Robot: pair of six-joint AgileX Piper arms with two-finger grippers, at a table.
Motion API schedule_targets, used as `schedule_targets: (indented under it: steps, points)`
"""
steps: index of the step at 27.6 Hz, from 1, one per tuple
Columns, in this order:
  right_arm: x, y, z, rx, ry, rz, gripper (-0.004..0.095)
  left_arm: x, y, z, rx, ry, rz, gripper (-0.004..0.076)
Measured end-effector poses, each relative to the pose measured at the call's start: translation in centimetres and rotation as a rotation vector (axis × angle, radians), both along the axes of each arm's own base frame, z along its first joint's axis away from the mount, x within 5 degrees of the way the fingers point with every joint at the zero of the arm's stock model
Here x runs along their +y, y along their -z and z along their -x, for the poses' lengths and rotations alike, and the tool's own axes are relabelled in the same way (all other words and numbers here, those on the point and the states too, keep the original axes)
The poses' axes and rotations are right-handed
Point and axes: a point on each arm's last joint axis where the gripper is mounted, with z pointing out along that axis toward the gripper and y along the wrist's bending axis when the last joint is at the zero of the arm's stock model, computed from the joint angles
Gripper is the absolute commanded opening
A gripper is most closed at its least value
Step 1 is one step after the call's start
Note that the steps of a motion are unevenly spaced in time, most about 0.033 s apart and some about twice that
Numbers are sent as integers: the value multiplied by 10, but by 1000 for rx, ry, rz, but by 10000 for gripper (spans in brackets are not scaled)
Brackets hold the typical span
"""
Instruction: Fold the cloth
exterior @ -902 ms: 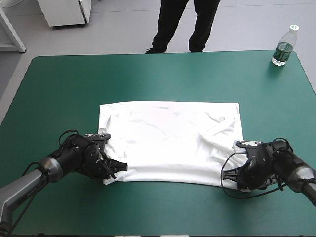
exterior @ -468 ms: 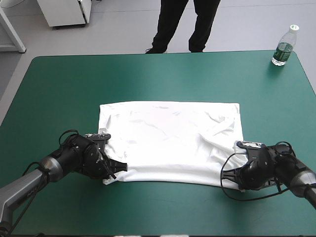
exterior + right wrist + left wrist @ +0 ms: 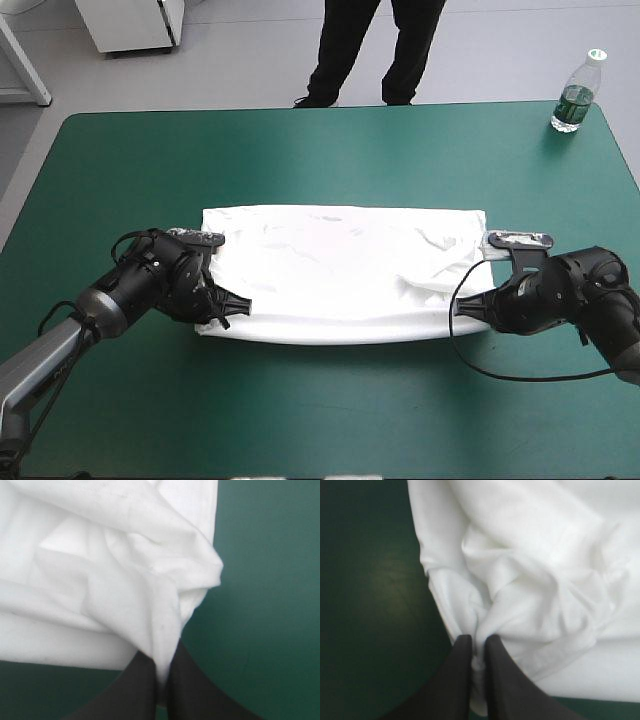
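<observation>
At the near left corner of the T-shirt, the left gripper was clenched on the cloth. In the left wrist view its two black fingers stood all but closed, with a gathered pleat of white fabric pinched between their tips. From that pinch the cloth fanned out ahead of the gripper in soft creases, and the teal-green cover showed beside it. The right gripper grasped the near right corner in the same way (its fingers almost met, with a narrow tongue of fabric running down between them). Just ahead of those tips the shirt bunched into a rounded fold, again with bare cover beside it.

Between the two grippers the near edge of the shirt was raised off the table and hung in a shallow curve, with a dark shadow beneath it. The far edge lay flat and straight, roughly parallel to the table's far edge. The shirt made a wide white band about midway between the far and near edges, well in from the left and right edges, and it was most wrinkled toward its right end. A clear plastic bottle with a white cap stood upright at the far right corner, well apart from the shirt and both grippers.
</observation>
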Motion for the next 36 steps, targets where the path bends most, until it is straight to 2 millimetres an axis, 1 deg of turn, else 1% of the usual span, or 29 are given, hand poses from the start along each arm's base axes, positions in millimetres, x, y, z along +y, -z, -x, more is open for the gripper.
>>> schedule_targets:
  steps: [5, 8, 9, 11, 13, 15, 19, 21, 25, 30, 31, 32, 33, 34, 35, 36]
  points:
    - [0, -26, -13, -130, -5, 11, -17, -5, -38, -20, -168, 34, 9, -22]
    - [1, -37, -25, -188, -9, 29, -17, -6, -56, -35, -261, 48, -16, -22]
    - [1, -41, -31, -209, -10, 37, -17, -7, -61, -42, -282, 47, -21, -22]
    - [3, -47, -44, -239, -13, 52, -17, -7, -63, -54, -294, 35, -29, -22]
    - [6, -53, -57, -265, -16, 63, -17, -5, -63, -71, -302, 20, -40, -22]
    - [7, -54, -74, -273, -9, 69, -17, -3, -62, -89, -309, 15, -50, -22]
    - [7, -48, -107, -259, 13, 83, -17, -3, -60, -121, -333, 13, -56, -22]
    - [7, -44, -124, -253, 12, 93, -17, -7, -59, -136, -349, 32, -59, -22]
    - [10, -36, -149, -245, 1, 106, -17, -15, -51, -159, -354, 53, -67, -22]
    - [16, -17, -176, -212, -15, 122, -17, -23, -28, -181, -324, 63, -80, -22]
    - [17, -10, -184, -201, -17, 125, -17, -24, -17, -186, -301, 65, -88, -22]
    - [18, -5, -187, -191, -20, 129, -17, -25, -12, -188, -289, 66, -92, -22]
    - [19, 5, -193, -172, -23, 135, -17, -26, -2, -191, -267, 69, -101, -22]
    - [20, 10, -195, -159, -25, 138, -16, -27, 2, -192, -259, 70, -104, -22]
    - [20, 20, -199, -135, -28, 144, -14, -27, 8, -194, -243, 71, -109, -21]
    - [21, 25, -200, -123, -28, 147, -2, -28, 11, -195, -236, 72, -112, -9]
